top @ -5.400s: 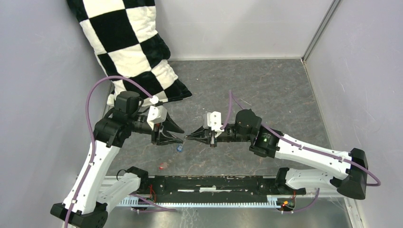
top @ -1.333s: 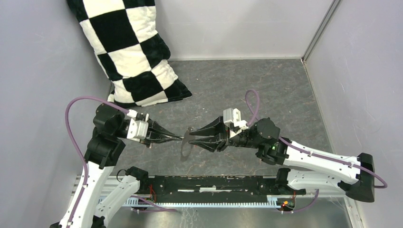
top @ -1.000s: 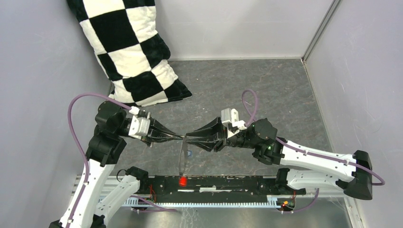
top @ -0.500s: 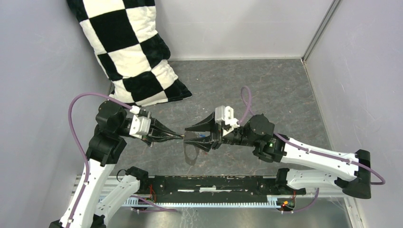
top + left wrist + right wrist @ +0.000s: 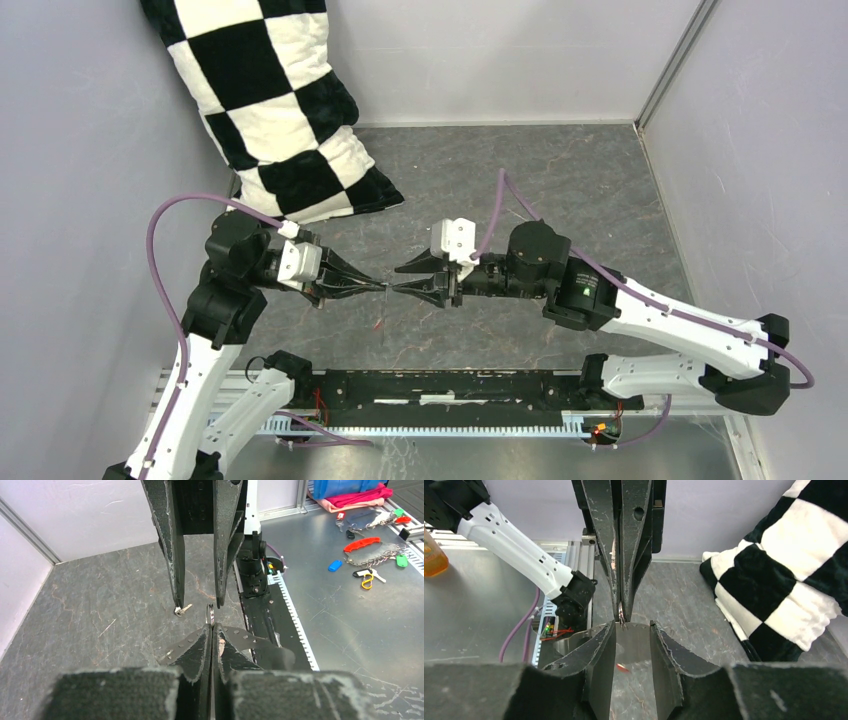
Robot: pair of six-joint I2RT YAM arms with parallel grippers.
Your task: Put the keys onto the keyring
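Note:
My left gripper (image 5: 383,288) (image 5: 211,626) is shut on the keyring (image 5: 210,614), a thin grey wire hoop seen edge-on. The hoop also shows in the right wrist view (image 5: 622,614), sticking down from the left fingertips. My right gripper (image 5: 395,280) (image 5: 632,623) is open and faces the left one tip to tip, its jaws on either side of the hoop's end, with nothing held between them. A red key (image 5: 377,324) (image 5: 622,667) shows blurred below the tips; I cannot tell whether it hangs or lies. A small silvery key (image 5: 182,610) sits by one right fingertip. The blue key is hidden.
A black-and-white checkered pillow (image 5: 280,100) (image 5: 784,570) leans in the back left corner. Grey walls close in three sides. The black base rail (image 5: 450,385) runs along the near edge. Loose coloured tags and keys (image 5: 370,555) lie on the metal bench beyond it.
My right gripper has opened, so its jaws now stand wider apart around the ring's end. The ring has swung from a visible hoop to edge-on. The red key now shows below the tips.

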